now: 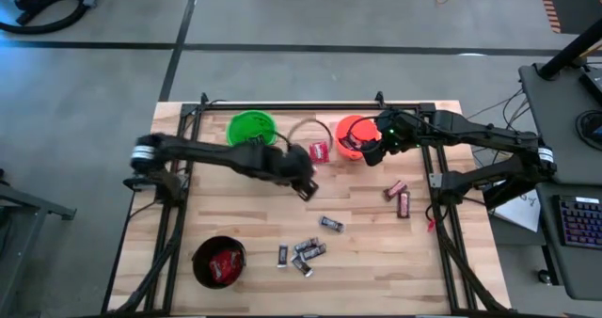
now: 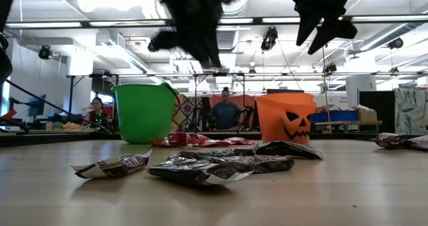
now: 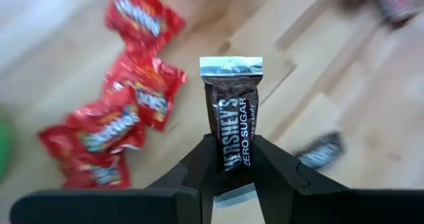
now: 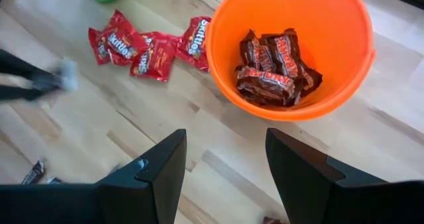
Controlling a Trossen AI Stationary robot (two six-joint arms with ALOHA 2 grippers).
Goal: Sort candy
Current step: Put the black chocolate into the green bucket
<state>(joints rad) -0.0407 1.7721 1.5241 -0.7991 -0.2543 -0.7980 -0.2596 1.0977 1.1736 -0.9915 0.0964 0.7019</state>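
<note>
My left gripper (image 1: pixel 306 188) hangs above the middle of the table, shut on a small black-silver candy bar (image 3: pixel 231 111). Red candy packets (image 3: pixel 116 118) lie on the wood below it, beside the orange bucket (image 1: pixel 353 135). My right gripper (image 4: pixel 225 164) stands open and holds nothing, above the table just short of the orange bucket (image 4: pixel 291 45), which holds dark brown-red bars (image 4: pixel 275 68). More black-silver bars (image 1: pixel 306 250) lie near the front. Two brown-red bars (image 1: pixel 400 196) lie at the right. My left gripper pinches the black-silver bar between its two fingers (image 3: pixel 199 168), on the bar's two long sides (image 3: pixel 228 161) near one end. The fingers slant down and the bar runs on along them, its silver far end (image 3: pixel 230 65) sticking out past the tips. It is lifted clear of the table.
A green bucket (image 1: pixel 251 128) stands at the far edge, left of the orange one. A black bucket (image 1: pixel 218 262) with red packets inside stands at the near left. Dark rails (image 1: pixel 179 214) run along the table's sides. People sit in the room beyond (image 2: pixel 225 109).
</note>
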